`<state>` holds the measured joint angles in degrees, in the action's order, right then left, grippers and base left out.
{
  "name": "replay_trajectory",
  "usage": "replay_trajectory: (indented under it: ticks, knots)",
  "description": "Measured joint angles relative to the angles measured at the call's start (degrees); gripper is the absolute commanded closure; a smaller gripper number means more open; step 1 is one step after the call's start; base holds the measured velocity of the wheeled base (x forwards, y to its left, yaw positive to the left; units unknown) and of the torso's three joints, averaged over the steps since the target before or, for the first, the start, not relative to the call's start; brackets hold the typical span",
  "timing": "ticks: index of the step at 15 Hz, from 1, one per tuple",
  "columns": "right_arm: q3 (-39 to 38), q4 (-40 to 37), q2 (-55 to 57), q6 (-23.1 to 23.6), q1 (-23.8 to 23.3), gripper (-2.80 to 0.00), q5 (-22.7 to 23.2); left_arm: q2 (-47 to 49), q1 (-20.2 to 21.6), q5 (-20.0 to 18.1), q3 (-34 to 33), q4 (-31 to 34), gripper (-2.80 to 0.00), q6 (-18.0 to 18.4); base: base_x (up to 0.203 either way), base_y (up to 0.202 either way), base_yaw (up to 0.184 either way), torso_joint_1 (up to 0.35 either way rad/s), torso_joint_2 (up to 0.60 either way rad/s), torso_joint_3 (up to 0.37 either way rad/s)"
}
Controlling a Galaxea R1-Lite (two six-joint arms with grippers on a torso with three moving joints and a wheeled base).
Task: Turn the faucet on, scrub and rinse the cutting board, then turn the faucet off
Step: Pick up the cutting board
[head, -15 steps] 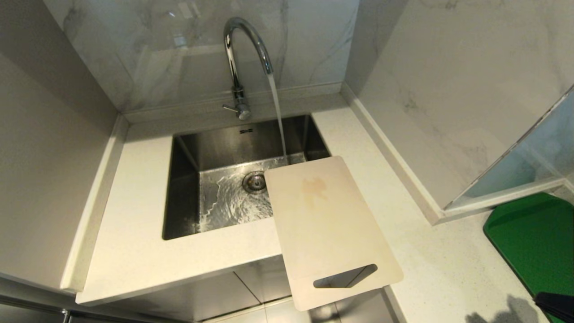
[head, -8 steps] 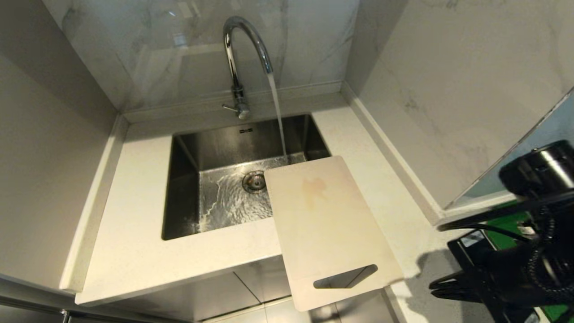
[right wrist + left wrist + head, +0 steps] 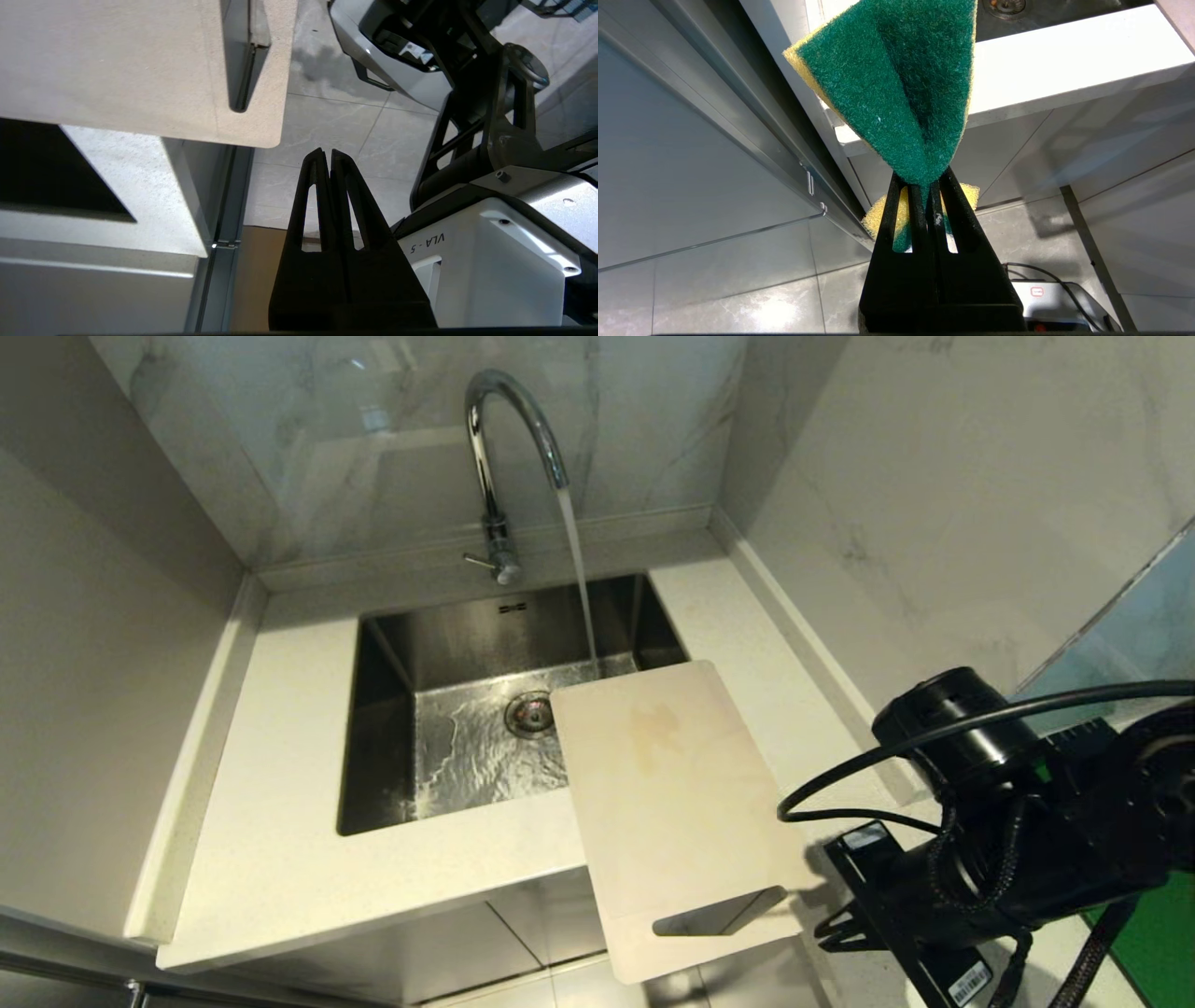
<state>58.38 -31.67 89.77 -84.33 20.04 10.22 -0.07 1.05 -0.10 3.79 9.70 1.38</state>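
Beside the running faucet (image 3: 504, 457), the cutting board (image 3: 672, 803) overhangs the counter edge, its slotted end near the empty, closed right gripper (image 3: 327, 153); the left gripper (image 3: 927, 184) pinches a sponge (image 3: 896, 88).

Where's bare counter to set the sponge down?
Widest bare patch: counter left of the sink. A narrow bare strip runs along the sink's front edge. Right side is crowded: the cutting board overhangs sink and counter edge, with the right gripper beside its handle end.
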Motion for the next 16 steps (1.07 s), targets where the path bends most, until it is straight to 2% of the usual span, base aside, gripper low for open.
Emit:
replay_trajectory:
  ticks: [6, 9, 10, 16]
  knots:
    - [1.04, 1.46, 5.54, 0.71, 0.86, 0.00, -0.09, 0.00, 0.00, 0.00, 0.00, -0.01, 0.00, 0.02, 0.000, 0.000, 0.000, 0.000, 0.00, 0.000]
    - [2.08, 1.53, 7.37, 2.51, 1.44, 0.00, 0.15, 0.00, 0.00, 0.00, 0.00, -0.01, 0.00, 0.00, 0.000, 0.000, 0.000, 0.000, 0.00, 0.000]
    - [2.20, 1.52, 7.99, 3.01, 1.65, -2.80, 0.20, 0.00, 0.00, 0.00, 0.00, -0.01, 0.00, 0.00, 0.000, 0.000, 0.000, 0.000, 0.00, 0.000]
    - [3.33, 1.46, 12.01, 2.90, 2.94, -2.80, 1.38, 0.00, 0.00, 0.01, 0.00, 0.00, 0.00, 0.01, 0.000, 0.000, 0.000, 0.000, 0.00, 0.000]
